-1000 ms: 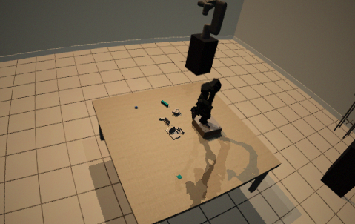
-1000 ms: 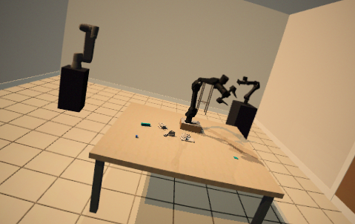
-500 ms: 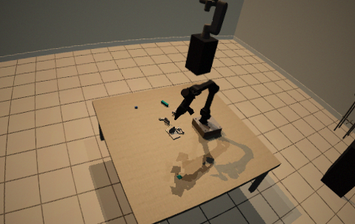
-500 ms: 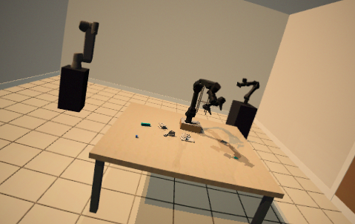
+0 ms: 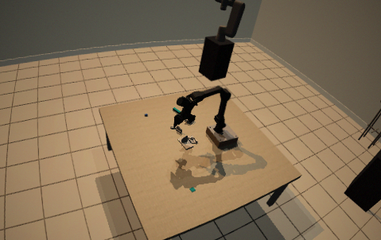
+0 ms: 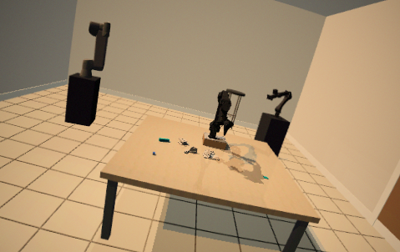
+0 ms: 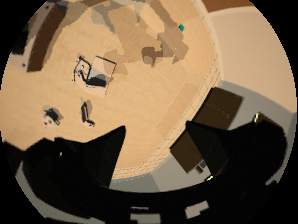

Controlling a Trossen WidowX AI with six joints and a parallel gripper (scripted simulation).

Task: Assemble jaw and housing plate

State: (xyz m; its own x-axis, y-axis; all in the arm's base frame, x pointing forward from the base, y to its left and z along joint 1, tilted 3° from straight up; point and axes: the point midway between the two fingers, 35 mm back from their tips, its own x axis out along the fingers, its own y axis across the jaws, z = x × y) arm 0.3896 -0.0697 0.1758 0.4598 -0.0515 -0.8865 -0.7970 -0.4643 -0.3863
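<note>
- Extending the arm from the base box, with the wrist bent downward over the table.
- Holding the gripper raised and open, fingers spread wide, gripping nothing.
- Lying on the table near the base box: the light-and-dark assembly, flat and apart from the fingers.
- Lying just beside that assembly: a small dark part, separate from it.
- Resting farther along: a pale part, partly hidden behind the gripper in the top view.
- Showing too small to tell: pins, gear teeth, and which loose part is serving as jaw or housing plate.
- Lying toward the far side from the small teal piece: a teal bar and a blue block, well apart from each other.
- Casting the arm's shadow across the table, between the assembly and the small teal piece.
</note>
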